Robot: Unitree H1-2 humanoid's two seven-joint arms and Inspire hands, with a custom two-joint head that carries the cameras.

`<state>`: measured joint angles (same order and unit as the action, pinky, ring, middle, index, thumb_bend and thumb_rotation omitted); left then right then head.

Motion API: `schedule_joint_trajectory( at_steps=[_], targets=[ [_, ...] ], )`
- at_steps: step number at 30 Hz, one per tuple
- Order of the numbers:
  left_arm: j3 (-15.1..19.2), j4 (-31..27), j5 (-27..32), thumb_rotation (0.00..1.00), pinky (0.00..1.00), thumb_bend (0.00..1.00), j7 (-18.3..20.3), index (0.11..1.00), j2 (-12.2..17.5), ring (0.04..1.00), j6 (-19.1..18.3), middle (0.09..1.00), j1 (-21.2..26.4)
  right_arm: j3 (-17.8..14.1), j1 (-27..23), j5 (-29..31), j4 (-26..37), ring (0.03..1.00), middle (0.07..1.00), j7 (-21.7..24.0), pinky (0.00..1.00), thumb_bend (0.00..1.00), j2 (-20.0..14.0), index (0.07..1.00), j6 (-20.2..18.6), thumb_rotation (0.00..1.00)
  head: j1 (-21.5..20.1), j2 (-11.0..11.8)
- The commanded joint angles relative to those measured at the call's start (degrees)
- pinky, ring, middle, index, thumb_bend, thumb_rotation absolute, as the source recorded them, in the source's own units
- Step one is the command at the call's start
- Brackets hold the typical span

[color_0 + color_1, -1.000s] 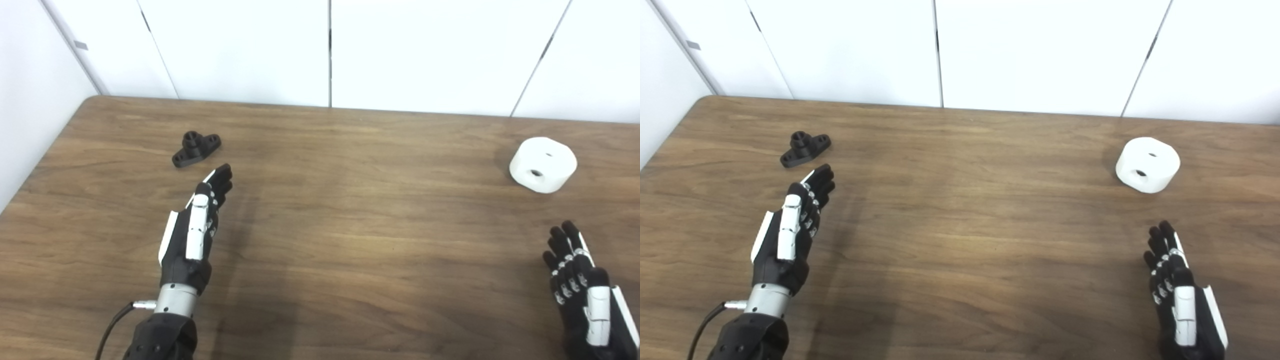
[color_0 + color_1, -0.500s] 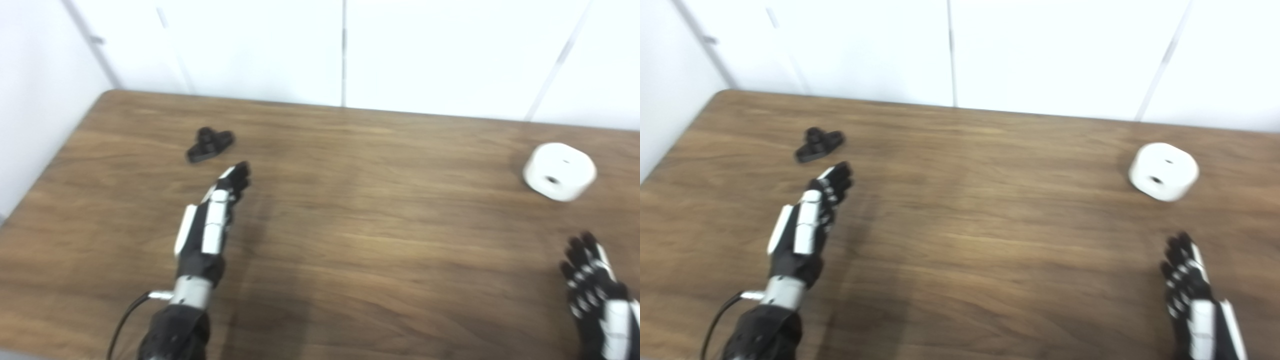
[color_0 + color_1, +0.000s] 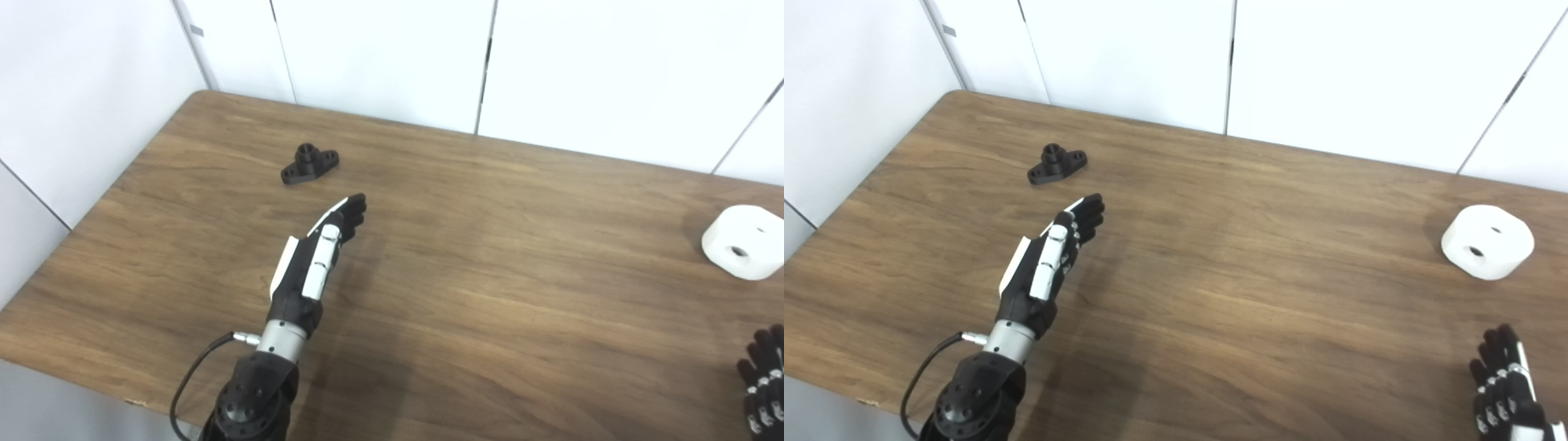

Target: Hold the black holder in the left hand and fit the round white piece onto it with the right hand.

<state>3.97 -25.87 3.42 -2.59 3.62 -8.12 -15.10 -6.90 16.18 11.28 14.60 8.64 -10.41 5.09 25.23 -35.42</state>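
The black holder (image 3: 310,165), a small flanged base with an upright socket, lies on the wooden table (image 3: 490,294) at the far left. My left hand (image 3: 318,257) is open and empty, fingers stretched toward the holder and a short way short of it. The round white piece (image 3: 743,242), a thick disc with a hole in its side and a small hole on top, lies at the far right. My right hand (image 3: 1507,386) is open and empty at the bottom right corner, well short of the white piece; only its fingers show.
White wall panels (image 3: 392,55) stand close behind the table's far edge. The table's left edge and far left corner (image 3: 37,343) are in view, with a cable (image 3: 190,380) looping from my left wrist.
The camera has turned left, so the whole picture has shifted right. Both hands stay open and about where they were relative to the holder and the white piece.
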Motion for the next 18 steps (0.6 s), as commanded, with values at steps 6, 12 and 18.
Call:
schedule_joint_trajectory(
  at_steps=[6,12,18],
  targets=[
    [-1.29,-0.32,-0.92,1.00,0.96,0.46,-0.45,0.903,-3.05,0.936,4.99,0.927,-9.68,-0.88,0.24,0.34,0.51,0.967,0.929,-0.13,1.00,0.66,0.03,0.946,3.97,0.99,-0.28,1.38],
    [-1.65,0.05,-0.22,1.00,0.97,0.43,-0.28,0.909,-3.32,0.934,6.67,0.932,-10.42,-1.18,0.71,0.47,0.02,0.947,0.911,-0.27,1.00,0.68,0.13,0.926,4.72,0.98,-0.40,2.84],
    [-2.05,0.56,-0.02,1.00,0.98,0.39,-0.12,0.912,-3.40,0.941,8.05,0.936,-11.04,-1.28,1.04,0.87,-0.87,0.932,0.904,0.02,1.00,0.71,0.01,0.913,5.58,0.96,-0.59,4.11]
  ],
)
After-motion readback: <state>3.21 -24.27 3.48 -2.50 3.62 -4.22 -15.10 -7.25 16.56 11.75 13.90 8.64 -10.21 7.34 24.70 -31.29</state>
